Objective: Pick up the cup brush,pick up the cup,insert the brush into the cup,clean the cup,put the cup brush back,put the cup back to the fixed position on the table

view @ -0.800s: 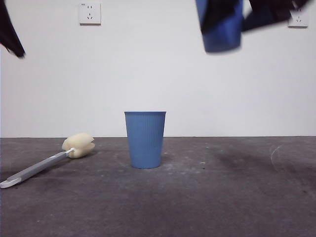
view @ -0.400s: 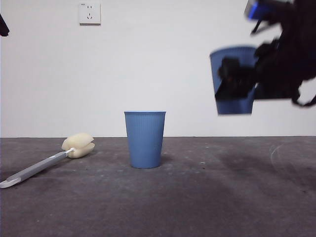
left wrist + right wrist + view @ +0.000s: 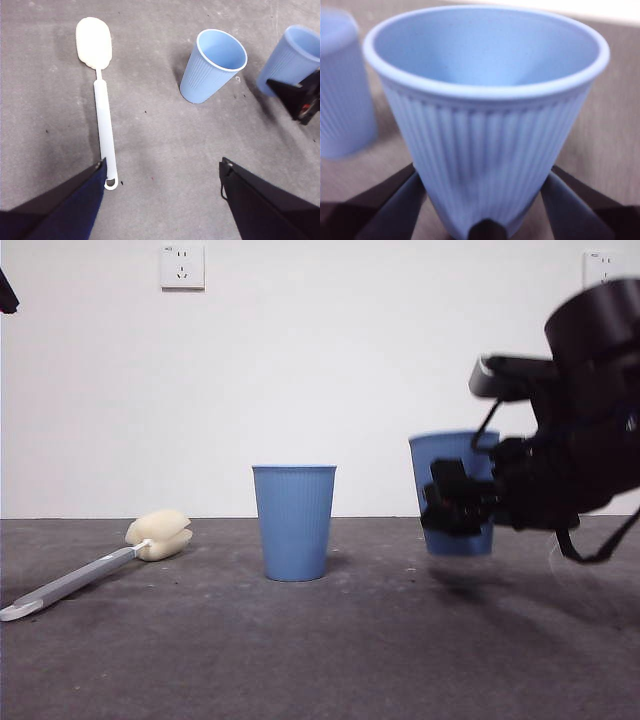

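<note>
Right tool (image 3: pixel 455 510) clamps the cup (image 3: pixel 452 460) low above the desk (image 3: pixel 350 660), second cup (image 3: pixel 294 522) and cup brush (image 3: pixel 90 570) off to its side, left tool (image 3: pixel 162 170) wide open; lower straight, keep upright, release once base touches.

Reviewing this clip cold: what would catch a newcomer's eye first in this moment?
First the big dark right gripper entering from the side of the front view, shut on the blue cup, which hangs just above the table. Next, a second identical cup standing upright at the table's middle. Last, the cup brush lying flat on the far side from the held cup, with the open left gripper above its handle end.
</note>
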Tool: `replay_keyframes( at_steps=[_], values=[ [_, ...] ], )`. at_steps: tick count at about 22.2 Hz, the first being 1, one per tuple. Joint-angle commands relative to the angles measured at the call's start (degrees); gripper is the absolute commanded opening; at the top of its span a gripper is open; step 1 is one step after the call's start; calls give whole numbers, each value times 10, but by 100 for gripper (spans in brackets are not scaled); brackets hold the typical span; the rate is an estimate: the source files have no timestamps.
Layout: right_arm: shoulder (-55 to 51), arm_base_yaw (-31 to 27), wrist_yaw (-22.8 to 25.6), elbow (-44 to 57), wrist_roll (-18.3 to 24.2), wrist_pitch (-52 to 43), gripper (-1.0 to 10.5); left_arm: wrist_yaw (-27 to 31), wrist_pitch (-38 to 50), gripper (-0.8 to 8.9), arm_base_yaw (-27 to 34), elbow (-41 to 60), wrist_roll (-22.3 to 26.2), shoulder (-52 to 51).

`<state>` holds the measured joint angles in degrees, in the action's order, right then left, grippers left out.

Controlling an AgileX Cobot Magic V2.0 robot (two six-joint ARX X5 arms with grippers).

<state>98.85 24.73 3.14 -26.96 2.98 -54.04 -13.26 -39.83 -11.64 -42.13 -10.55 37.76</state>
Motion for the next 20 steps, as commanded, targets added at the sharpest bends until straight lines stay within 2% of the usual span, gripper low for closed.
replay_keyframes(
  at_steps=[1, 12, 13, 17, 20],
  values=[
    [23, -1, -2, -2, 1, -37, -13, -3, 3, 377, 2, 5, 6, -1],
    [103, -1, -14, -29, 2, -57, -10, -3, 2, 377, 2, 4, 7, -1],
    [106, -1, -14, -29, 2, -53, 19, -3, 2, 377, 2, 5, 7, -1],
    [108, 0, -16, -29, -2, -18, 271, -3, 2, 377, 2, 5, 8, -1],
    [107, 0, -17, -29, -2, 13, 294, -3, 2, 377, 2, 4, 12, -1]
  ],
)
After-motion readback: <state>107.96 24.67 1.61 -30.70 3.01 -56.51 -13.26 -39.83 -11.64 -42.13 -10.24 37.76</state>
